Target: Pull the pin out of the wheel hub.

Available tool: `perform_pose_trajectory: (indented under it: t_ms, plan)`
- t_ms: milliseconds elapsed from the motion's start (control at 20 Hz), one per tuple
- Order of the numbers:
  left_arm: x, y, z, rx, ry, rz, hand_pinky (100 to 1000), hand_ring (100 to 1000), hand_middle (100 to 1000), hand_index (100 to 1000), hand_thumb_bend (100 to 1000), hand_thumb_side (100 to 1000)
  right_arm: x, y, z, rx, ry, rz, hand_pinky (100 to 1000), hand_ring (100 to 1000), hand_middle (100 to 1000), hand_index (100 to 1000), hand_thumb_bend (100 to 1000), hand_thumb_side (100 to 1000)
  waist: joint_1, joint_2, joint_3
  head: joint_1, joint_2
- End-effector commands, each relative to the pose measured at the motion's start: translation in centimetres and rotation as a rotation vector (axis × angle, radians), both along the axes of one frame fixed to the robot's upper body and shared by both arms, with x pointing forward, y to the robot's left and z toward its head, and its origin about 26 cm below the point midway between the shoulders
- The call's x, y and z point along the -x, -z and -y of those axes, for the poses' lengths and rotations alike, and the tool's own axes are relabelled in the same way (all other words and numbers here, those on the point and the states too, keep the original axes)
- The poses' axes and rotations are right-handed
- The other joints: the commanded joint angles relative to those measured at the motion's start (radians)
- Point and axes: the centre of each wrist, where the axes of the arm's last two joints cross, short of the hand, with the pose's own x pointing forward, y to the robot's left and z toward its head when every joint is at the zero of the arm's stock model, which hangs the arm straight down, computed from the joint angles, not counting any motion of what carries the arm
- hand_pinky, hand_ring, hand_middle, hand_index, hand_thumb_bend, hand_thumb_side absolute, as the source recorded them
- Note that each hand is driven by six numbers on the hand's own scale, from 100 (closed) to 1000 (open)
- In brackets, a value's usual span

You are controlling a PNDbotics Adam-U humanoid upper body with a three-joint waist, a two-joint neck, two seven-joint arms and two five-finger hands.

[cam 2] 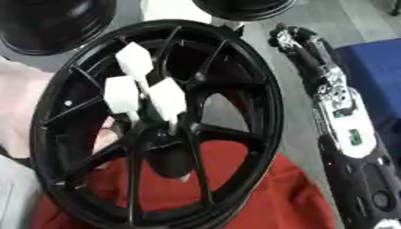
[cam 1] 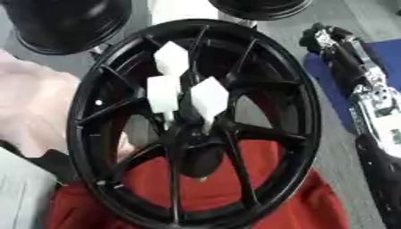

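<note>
Wheel hub upright | right hand beside rim, fingers curled

Count of items, located relative to the central wheel hub:

- Black wheels: three. One was the central wheel hub itself; a second wheel lay beyond it to the upper left; a third wheel lay beyond it at the top edge.
- White block-headed pins: three, clustered at the hub's centre, above its bore.
- Robot arms: one, the right arm, to the right of the hub.
- Red cloths: one, beneath the hub's lower half.
- Blue mats: one, right of the hub, beyond the arm.
</note>
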Motion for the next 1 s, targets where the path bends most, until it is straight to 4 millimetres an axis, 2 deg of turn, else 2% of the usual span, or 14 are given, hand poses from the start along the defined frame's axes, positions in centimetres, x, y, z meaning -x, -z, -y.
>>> perform_pose_trajectory:
  t_ms: [50, 250, 500, 1000]
  plan:
    - [0.5, -2.9, 0.3, -0.191, 0.022, -0.049, 731, 716, 704, 781, 544, 695, 0.4, -1.3, 0.6, 0.039, 0.016, 0.032, 934, 787, 612, 656, 100, 559, 0.014, -0.026, 0.004, -0.009, 0.0]
    - [0.4, -5.4, 1.8, -0.356, 0.109, -0.145, 741, 708, 698, 797, 535, 702, 0.5, -1.2, 0.9, 0.051, 0.024, 0.022, 934, 787, 611, 656, 100, 560, 0.02, -0.029, 0.01, -0.024, -0.003]
    - [0.2, -7.7, 4.4, -0.46, 0.211, -0.205, 743, 713, 703, 800, 531, 697, 0.6, -1.0, 1.2, 0.061, 0.034, 0.014, 934, 787, 611, 656, 100, 560, 0.024, -0.034, 0.014, -0.042, -0.014]
    - [-3.2, -9.0, 8.9, -0.519, 0.351, -0.361, 739, 709, 701, 796, 529, 709, 0.6, -0.6, 1.4, 0.065, 0.033, -0.005, 934, 786, 610, 656, 100, 564, 0.026, -0.042, 0.019, -0.043, -0.013]
